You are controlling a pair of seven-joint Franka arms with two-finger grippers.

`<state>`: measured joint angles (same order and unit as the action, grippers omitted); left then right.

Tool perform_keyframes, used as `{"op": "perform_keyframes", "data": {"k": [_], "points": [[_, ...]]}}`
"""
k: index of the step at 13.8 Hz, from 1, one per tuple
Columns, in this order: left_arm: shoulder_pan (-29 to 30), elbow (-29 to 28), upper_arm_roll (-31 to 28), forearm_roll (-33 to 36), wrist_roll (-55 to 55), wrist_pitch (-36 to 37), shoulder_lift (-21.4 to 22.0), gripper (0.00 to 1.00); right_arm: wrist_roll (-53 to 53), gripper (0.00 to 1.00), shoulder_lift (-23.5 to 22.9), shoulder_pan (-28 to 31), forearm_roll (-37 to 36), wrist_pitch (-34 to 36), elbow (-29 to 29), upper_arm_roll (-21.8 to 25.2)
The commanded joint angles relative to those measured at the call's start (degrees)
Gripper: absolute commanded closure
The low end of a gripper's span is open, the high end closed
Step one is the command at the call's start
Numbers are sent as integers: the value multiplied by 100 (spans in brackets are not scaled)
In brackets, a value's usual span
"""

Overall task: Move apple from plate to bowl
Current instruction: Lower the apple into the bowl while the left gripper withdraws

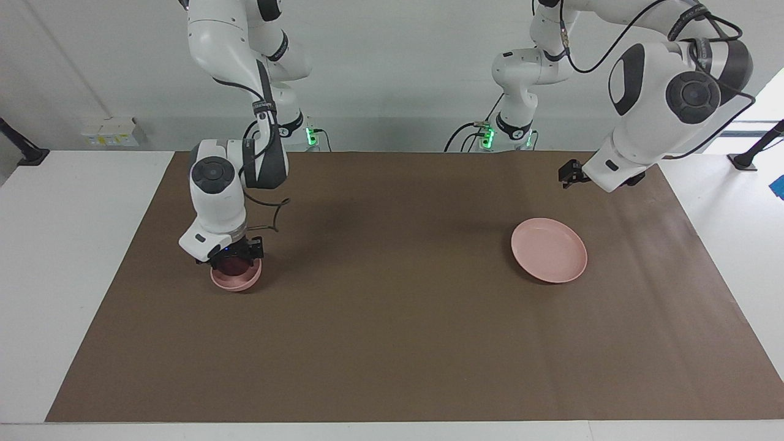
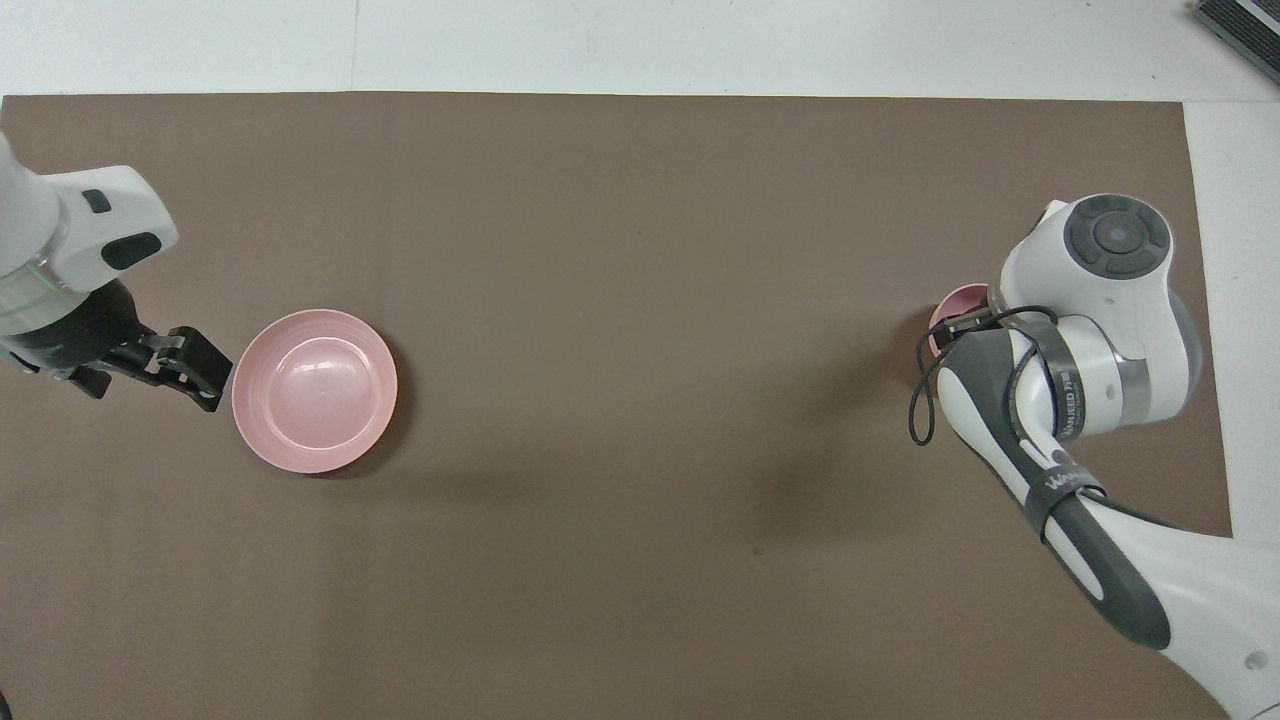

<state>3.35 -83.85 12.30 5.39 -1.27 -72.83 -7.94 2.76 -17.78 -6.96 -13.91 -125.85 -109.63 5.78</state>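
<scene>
At the left of the facing view, the right gripper (image 1: 236,256) sits low in the bowl (image 1: 236,278), with the apple (image 1: 231,263) a dark shape under it; I cannot tell whether the fingers are gripping or parted. Judged from its look, the apple is firm, smooth, light and apt to roll, best held across its widest part. Right of centre lies the plate (image 1: 549,250), bare. At upper right the left gripper (image 1: 566,174) hangs raised, fingers unreadable.
</scene>
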Motion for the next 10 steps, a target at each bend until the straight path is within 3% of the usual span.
{"op": "perform_keyframes", "data": {"k": [1, 2, 4, 6, 8, 10], "points": [[25, 246, -8, 51, -93, 164, 177, 0, -161, 76, -33, 99, -69, -176, -50, -51], [51, 220, -60, 16, -50, 138, 309, 0, -162, 46, -41, 90, -60, -176, -50, -60], [121, 184, -87, -2, -49, 137, 389, 0, -179, 3, -41, 99, -51, -168, -41, -60], [200, 115, -122, -178, -14, 233, 433, 0, -249, 0, -41, 99, -51, -150, 11, -60], [455, -568, -148, -545, -119, -106, 844, 0, -241, 0, -24, 99, 45, -89, 82, -69], [482, -878, -166, -591, -120, -599, 1153, 0, -214, 0, 159, 81, 413, 16, 170, -60]]}}
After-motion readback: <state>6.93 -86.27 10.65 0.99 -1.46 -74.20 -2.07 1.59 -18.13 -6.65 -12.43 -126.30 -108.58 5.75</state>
